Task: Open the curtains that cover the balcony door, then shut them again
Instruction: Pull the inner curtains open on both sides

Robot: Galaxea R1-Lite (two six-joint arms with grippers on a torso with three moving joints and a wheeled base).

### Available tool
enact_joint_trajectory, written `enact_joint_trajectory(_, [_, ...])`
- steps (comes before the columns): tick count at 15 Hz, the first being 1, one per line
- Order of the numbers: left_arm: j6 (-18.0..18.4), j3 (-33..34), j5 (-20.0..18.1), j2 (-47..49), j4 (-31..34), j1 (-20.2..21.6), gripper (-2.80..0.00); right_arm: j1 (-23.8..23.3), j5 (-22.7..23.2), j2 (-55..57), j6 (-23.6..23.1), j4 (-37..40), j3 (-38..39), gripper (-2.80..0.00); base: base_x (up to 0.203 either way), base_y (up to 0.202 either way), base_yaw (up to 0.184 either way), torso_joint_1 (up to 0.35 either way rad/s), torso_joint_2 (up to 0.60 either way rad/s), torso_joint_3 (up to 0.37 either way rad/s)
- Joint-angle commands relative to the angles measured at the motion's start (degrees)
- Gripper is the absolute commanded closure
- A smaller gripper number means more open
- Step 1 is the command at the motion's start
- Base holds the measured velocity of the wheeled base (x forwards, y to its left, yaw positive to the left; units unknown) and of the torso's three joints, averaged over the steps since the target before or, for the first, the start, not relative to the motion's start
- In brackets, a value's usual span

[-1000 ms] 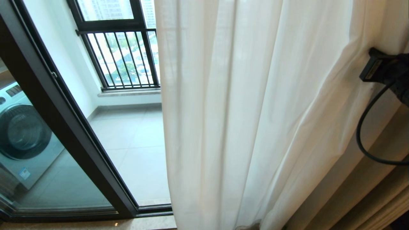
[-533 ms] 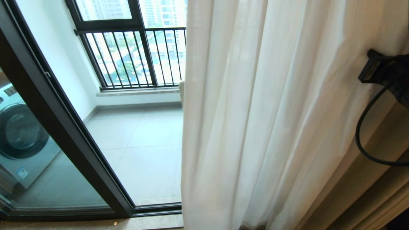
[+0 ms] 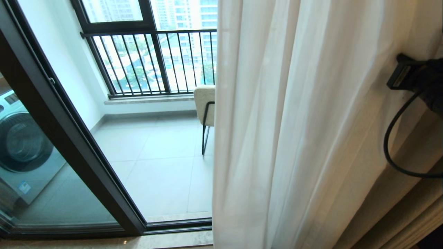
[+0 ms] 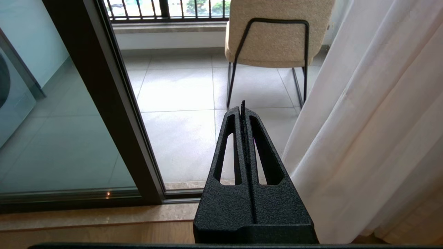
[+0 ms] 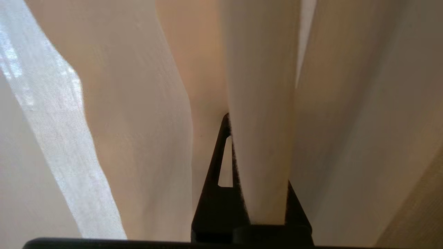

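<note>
The sheer white curtains (image 3: 294,121) hang bunched over the right half of the head view, their free edge running down the middle. Left of that edge stands the dark frame of the balcony door (image 3: 69,138), with the doorway beside it uncovered. My right gripper (image 5: 231,121) is shut on a fold of the curtains (image 5: 259,155); fabric covers one of its fingers. In the head view only that arm's black wrist (image 3: 413,77) shows, pressed into the cloth at the right edge. My left gripper (image 4: 242,105) is shut and empty, held low and pointing at the balcony floor, just left of the curtains (image 4: 363,138).
A beige chair (image 3: 205,103) on thin black legs stands on the tiled balcony just past the curtain edge. A washing machine (image 3: 24,145) shows behind the glass at left. A black-barred railing window (image 3: 148,58) closes the balcony. Thick beige drapes (image 3: 408,207) hang at lower right.
The curtain's free edge has slid to the right, uncovering more of the railing, the floor and the chair. My right wrist stays pressed into the fabric at the right edge.
</note>
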Motion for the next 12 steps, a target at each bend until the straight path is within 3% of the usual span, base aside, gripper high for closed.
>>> enact_joint_trajectory(1, [-0.03,0.01,0.01,-0.02,-0.01,0.02,0.0,-0.01,-0.1,1.29,-0.06,-0.34,-0.86,0.0,0.0,0.0,0.0,0.0,0.0,0.0])
enact_joint_trajectory(12, [-0.03,0.01,0.01,-0.02,-0.01,0.02,0.0,-2.43,-0.01,6.34,-0.07,3.67,-11.86,0.0,0.0,0.0,0.0,0.0,0.0,0.0])
